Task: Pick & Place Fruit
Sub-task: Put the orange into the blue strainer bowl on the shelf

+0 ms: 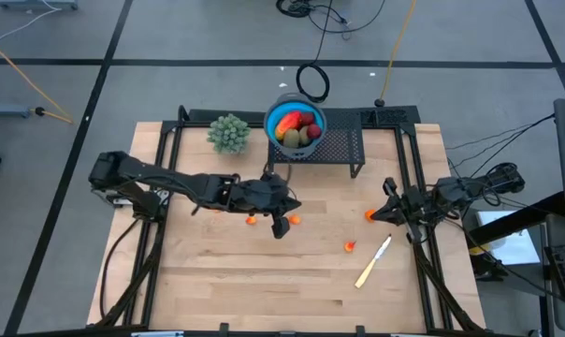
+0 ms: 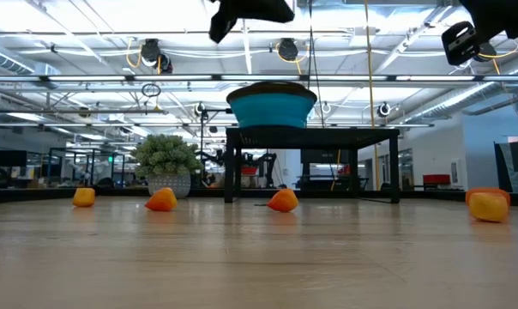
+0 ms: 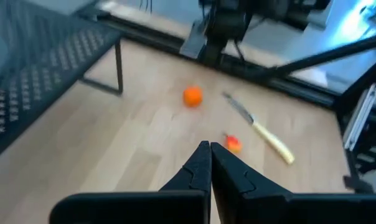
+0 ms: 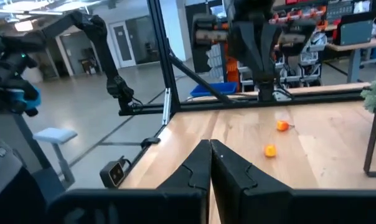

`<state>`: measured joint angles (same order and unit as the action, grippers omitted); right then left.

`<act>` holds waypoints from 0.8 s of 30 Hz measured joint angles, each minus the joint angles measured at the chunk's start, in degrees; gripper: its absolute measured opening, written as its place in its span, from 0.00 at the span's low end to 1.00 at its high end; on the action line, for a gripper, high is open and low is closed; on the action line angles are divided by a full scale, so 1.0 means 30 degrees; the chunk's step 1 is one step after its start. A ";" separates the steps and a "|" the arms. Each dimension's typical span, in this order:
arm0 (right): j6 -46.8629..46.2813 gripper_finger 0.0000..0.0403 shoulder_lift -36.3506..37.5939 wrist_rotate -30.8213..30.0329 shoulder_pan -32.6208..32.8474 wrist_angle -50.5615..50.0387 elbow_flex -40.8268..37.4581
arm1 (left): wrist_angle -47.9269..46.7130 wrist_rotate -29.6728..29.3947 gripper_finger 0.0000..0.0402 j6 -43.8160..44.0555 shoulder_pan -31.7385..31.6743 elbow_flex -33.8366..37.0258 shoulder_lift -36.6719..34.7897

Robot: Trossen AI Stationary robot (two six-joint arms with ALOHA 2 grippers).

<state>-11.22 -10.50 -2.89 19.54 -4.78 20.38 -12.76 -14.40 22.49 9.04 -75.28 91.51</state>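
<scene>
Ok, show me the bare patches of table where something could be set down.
Free: the near strip of table below the knife, and the left side under the plant. Crowded: the middle, with orange pieces around the left gripper, and the rack holding the bowl.

table [image 1: 217,281]: you've got a light wood butcher-block top, bare across most of the near half
rack [image 1: 343,150]: black perforated metal stand at the far edge of your table, on 4 thin legs
bowl [image 1: 275,114]: blue, sitting on the rack's left end
plant [image 1: 229,133]: green bushy thing just left of the bowl
knife [image 1: 372,262]: pale yellowish handle, lying diagonal toward your right side
floor [image 1: 170,37]: grey tiles, 2 yellow cables running across
</scene>
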 joint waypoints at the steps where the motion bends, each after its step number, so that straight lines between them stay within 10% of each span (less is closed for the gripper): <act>1: -0.0094 0.00 -0.0088 -0.0004 0.0003 -0.0021 -0.0007 | 0.0227 0.0002 0.02 -0.0045 0.0000 0.0530 -0.0389; 24: -0.3113 0.00 -0.3862 -0.3075 -0.0018 0.0056 0.0328 | 0.7986 0.2665 0.03 -0.4121 -0.1952 1.3477 -1.0977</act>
<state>-20.56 -22.09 -12.12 19.49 -4.61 21.37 11.20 -6.40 10.13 3.18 -34.85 58.58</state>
